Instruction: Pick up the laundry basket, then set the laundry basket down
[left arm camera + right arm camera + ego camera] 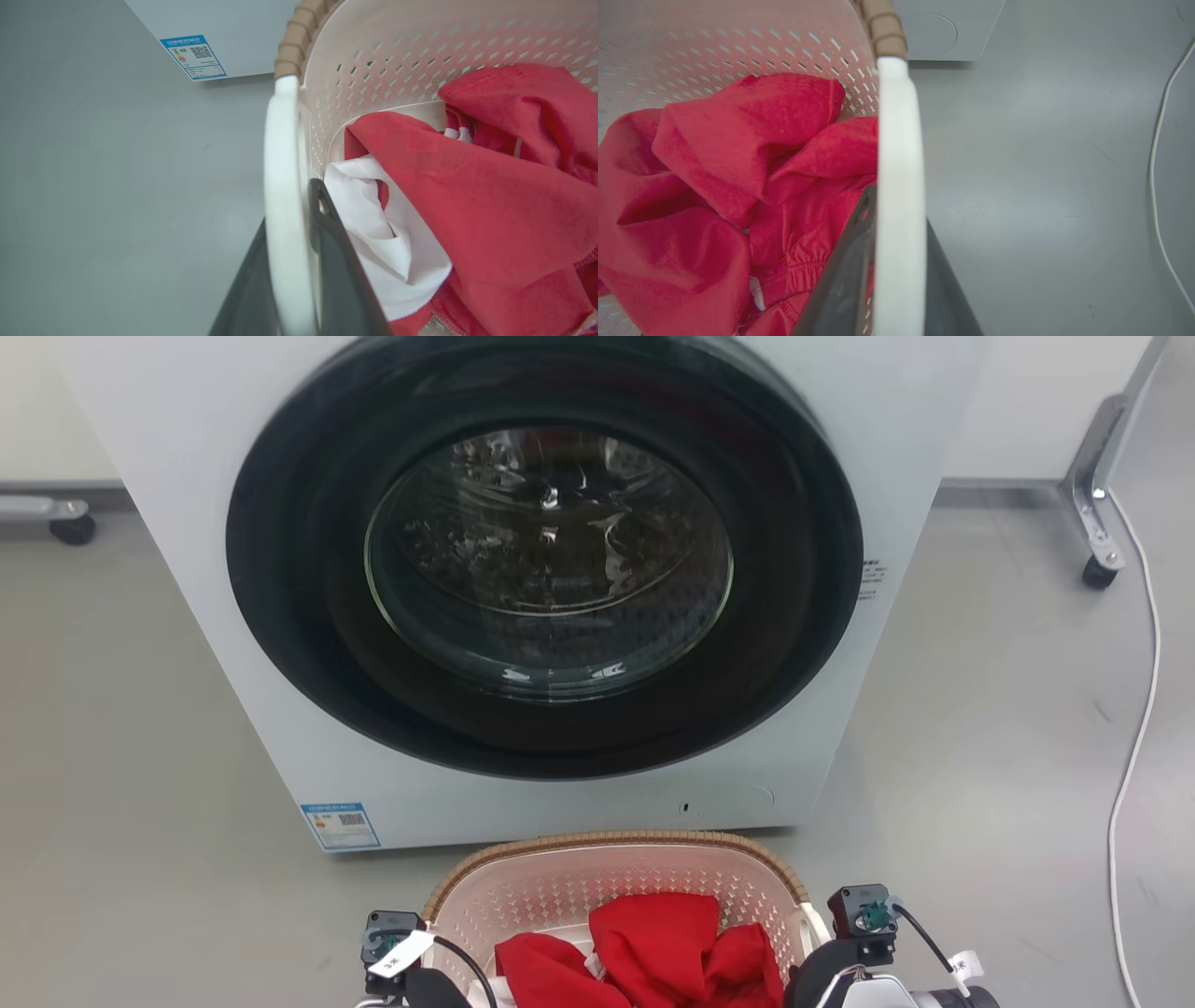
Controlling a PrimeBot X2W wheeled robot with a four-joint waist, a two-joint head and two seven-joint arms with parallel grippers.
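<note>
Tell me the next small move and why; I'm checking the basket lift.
Probably raise both arms together, keeping level. The left gripper clamps one handle, the right gripper the other handle, so the basket seems gripped at both sides; red clothes lie inside, so tilting could spill them.

We read 中国能效标识 atop the blue label (193,57), beside its QR code, on the washing machine (187,429). The small print (872,581) by the door is too tiny to read.
</note>
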